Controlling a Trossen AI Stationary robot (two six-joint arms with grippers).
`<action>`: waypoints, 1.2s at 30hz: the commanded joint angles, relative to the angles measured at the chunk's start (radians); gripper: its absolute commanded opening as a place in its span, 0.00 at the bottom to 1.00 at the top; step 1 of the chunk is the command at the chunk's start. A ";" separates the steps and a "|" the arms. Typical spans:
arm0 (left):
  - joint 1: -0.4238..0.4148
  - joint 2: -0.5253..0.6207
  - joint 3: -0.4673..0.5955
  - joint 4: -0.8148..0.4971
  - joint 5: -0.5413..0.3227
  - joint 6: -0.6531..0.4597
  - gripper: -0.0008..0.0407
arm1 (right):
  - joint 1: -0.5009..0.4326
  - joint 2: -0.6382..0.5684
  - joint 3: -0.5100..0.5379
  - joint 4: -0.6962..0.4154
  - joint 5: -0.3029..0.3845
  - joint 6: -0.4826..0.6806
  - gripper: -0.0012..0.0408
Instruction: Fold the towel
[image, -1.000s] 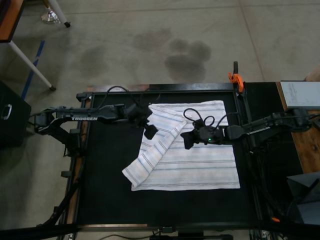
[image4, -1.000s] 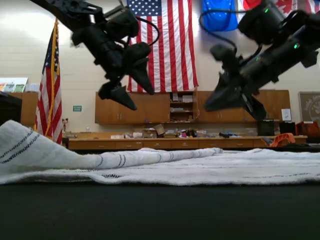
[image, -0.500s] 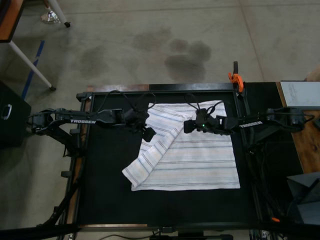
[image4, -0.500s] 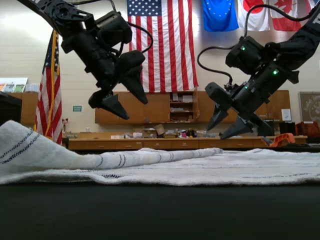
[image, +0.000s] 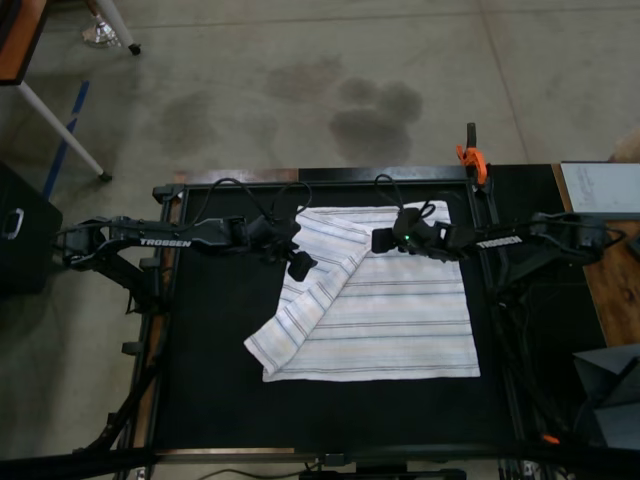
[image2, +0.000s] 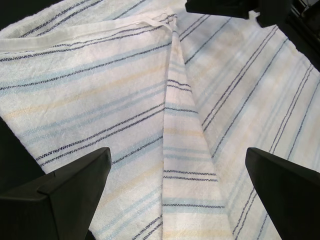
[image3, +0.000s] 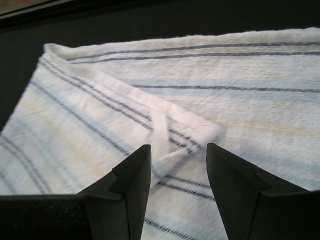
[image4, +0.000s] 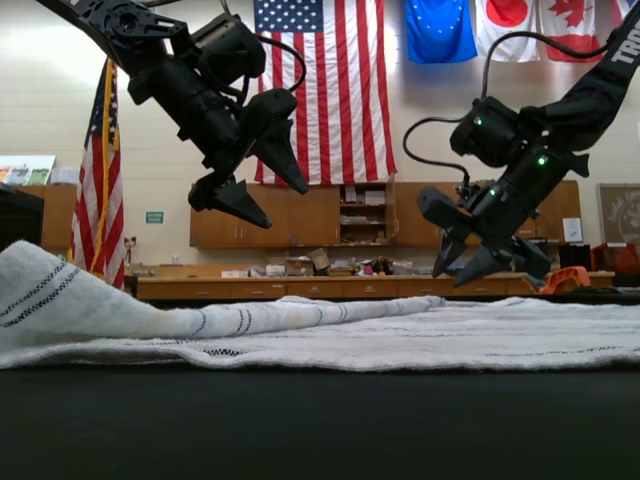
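The towel (image: 385, 310) looks soft, light and floppy. I'd pinch its hemmed corner. The right gripper (image3: 175, 187) hovers there, jaws parted and empty; the left gripper (image2: 177, 192) is wide and empty.

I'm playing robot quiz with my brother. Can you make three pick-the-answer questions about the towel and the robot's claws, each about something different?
1. Where is the towel?
A. on the black table
B. on the concrete floor
C. hanging from a gripper

2. How many robot arms are over it?
A. one
B. two
C. four

3. What is the left gripper doing?
A. squeezing the towel
B. open, above the towel
C. holding a cup

Answers: 1 A, the top view shows it lying on the black table. 2 B, the left gripper and the right gripper. 3 B, its fingers are apart and clear of the cloth.
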 joint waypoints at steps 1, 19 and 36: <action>0.000 0.000 0.000 0.000 0.000 0.002 0.92 | -0.007 0.013 0.000 -0.003 -0.004 0.004 0.37; 0.000 0.000 0.000 0.016 -0.001 0.002 0.92 | -0.023 0.083 0.000 0.057 -0.006 0.030 0.37; 0.000 0.000 0.000 0.026 -0.005 0.002 0.92 | -0.024 0.158 0.021 0.124 -0.010 0.043 0.32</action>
